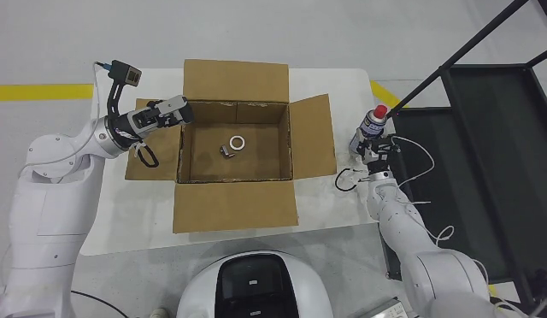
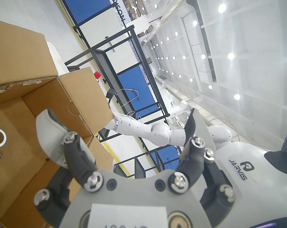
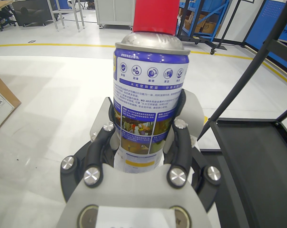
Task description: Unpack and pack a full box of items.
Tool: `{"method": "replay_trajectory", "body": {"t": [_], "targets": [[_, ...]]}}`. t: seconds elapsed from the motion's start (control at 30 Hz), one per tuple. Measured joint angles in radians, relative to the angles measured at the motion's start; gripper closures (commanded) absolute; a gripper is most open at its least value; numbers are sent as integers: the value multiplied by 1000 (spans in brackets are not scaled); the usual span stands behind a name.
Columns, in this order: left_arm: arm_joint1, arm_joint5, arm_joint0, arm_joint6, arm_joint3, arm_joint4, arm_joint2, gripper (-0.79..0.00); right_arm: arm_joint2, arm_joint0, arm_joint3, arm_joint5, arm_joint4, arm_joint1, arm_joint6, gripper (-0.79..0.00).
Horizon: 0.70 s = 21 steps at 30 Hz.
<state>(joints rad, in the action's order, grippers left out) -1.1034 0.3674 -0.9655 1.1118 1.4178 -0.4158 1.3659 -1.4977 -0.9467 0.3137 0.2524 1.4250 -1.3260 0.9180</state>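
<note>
We are seeing the right end effector [image 3: 148, 110] closing on a spray can [image 3: 151, 72] with a red cap, low on its body, and it is holding the can upright at the right edge of the white table [image 1: 342, 87], near the right flap of the open cardboard box [image 1: 256, 160]. The left end effector [image 2: 119, 119] is hanging at the left wall of the box with its fingers spread wide apart, holding nothing. On the box floor a white ring [image 1: 238, 143] and a small metal part [image 1: 227, 152] are lying close together, near the middle.
</note>
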Motion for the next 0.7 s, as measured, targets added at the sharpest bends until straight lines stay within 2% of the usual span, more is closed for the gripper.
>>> {"method": "replay_trajectory", "body": {"t": [0.2, 0.63, 0.67, 0.7], "targets": [[0, 0, 0, 0, 0, 0, 0, -785, 11, -15, 9, 4, 11, 7, 49, 0], [0, 0, 0, 0, 0, 0, 0, -785, 42, -26, -1, -10, -12, -5, 45, -15], [0, 0, 0, 0, 0, 0, 0, -785, 43, -27, -3, -11, -15, -5, 45, -243], [0, 0, 0, 0, 0, 0, 0, -785, 43, -28, -6, -12, -19, -6, 44, -422]]}}
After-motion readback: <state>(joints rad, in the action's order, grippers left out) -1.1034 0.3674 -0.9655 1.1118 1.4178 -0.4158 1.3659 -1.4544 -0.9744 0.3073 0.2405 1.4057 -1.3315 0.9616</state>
